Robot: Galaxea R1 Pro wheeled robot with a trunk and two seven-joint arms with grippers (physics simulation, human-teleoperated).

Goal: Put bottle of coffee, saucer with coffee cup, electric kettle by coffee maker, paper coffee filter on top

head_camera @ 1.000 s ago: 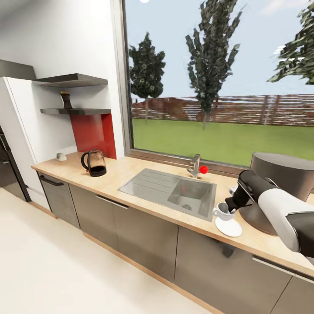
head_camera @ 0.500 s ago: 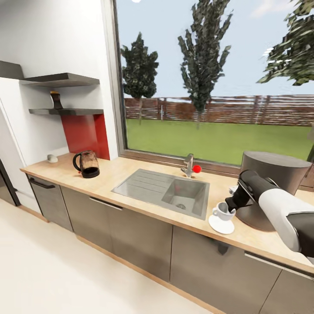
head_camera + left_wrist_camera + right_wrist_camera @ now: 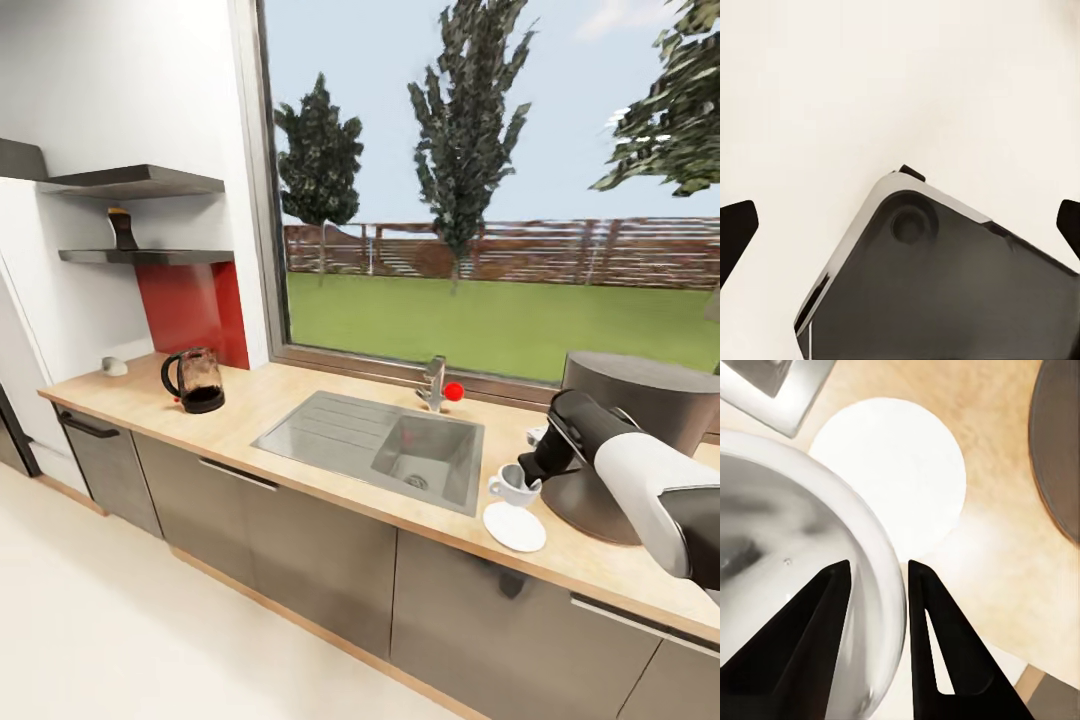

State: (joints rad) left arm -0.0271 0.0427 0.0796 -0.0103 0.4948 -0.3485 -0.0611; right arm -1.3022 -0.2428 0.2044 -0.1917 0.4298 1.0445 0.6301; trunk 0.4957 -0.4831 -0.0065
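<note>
- Two fingers of my right gripper (image 3: pixel 877 585) pinch the rim of the coffee cup (image 3: pixel 513 485), held just above the saucer (image 3: pixel 515 526) near the worktop's (image 3: pixel 300 400) front edge.
- Beside them stands the coffee maker (image 3: pixel 630 440).
- Toward the worktop's far left end sits the electric kettle (image 3: pixel 197 380).
- My left gripper (image 3: pixel 900 225) is spread wide.
- No writing is readable on the bottle of coffee (image 3: pixel 122 229) on the kitchen shelf (image 3: pixel 145 256).

The kitchen countertop (image 3: pixel 300 420) runs from left to right below a window (image 3: pixel 480 190). The electric kettle (image 3: pixel 196 380) stands at its left end, a sink (image 3: pixel 375 445) in the middle, the coffee maker (image 3: pixel 630 440) at the right. The saucer (image 3: pixel 515 526) lies before the coffee maker, the coffee cup (image 3: pixel 512 484) just above it. The bottle of coffee (image 3: pixel 122 229) stands on the kitchen shelf (image 3: pixel 145 257), above the kettle.
</note>
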